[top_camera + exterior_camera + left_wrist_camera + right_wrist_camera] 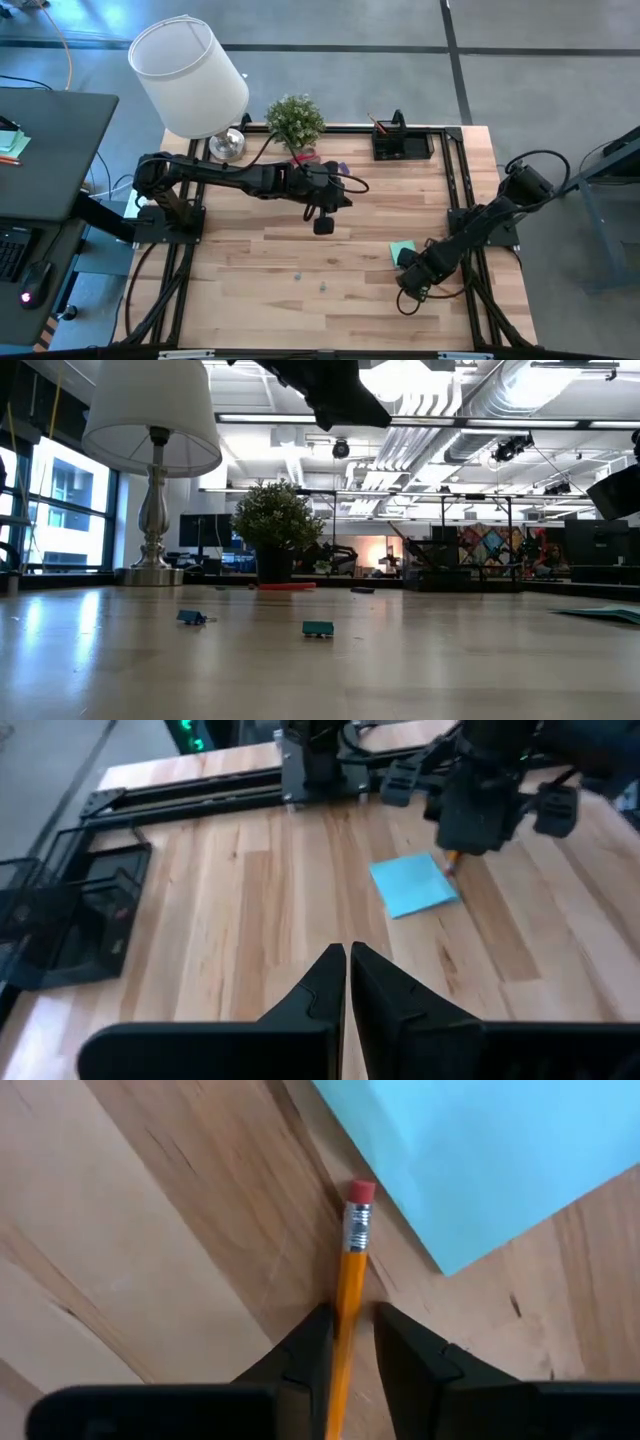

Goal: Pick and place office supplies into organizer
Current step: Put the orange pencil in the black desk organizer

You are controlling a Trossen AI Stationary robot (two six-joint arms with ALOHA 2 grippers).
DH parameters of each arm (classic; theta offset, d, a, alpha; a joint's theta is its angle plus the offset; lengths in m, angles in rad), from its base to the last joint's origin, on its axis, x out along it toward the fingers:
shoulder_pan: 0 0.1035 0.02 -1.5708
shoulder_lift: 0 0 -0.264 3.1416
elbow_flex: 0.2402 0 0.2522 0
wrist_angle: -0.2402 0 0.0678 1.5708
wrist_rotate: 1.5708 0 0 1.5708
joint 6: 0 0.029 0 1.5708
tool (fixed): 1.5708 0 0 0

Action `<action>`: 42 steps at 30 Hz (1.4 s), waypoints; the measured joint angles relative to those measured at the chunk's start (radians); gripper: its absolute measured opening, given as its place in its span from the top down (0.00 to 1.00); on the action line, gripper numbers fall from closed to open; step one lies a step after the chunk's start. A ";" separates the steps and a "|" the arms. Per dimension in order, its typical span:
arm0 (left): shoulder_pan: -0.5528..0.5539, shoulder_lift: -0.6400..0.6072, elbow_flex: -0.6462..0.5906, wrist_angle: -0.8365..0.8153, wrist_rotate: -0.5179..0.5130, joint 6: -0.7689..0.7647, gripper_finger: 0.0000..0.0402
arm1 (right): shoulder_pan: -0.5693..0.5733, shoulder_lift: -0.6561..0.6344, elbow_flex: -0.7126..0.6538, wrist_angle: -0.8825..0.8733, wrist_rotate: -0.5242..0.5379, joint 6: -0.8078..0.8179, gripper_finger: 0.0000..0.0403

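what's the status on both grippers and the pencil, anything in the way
Left gripper shut, empty, hovering mid-table. Right gripper down at the table, fingers astride the orange pencil. Sticky-note pad right beside the eraser; organizer at far edge.

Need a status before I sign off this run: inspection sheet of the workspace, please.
Surface: wooden table, black frame rails along its edges.
Job's things: pencil lying beside the sticky-note pad; organizer at the far edge; two small pieces near the middle.
Clutter: lamp and potted plant at the far edge.
Grippers: right gripper down at the table, jaws around the pencil, whether gripped cannot be told; left gripper shut, empty, raised over mid-table.
Cables: black leads looping along both arms.
Surroundings: desk with keyboard left of the table; open workshop room behind.
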 joint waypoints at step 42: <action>0.000 -0.010 0.001 -0.210 -0.122 0.051 0.98 | -0.038 -0.009 0.477 -0.573 0.639 -0.105 0.99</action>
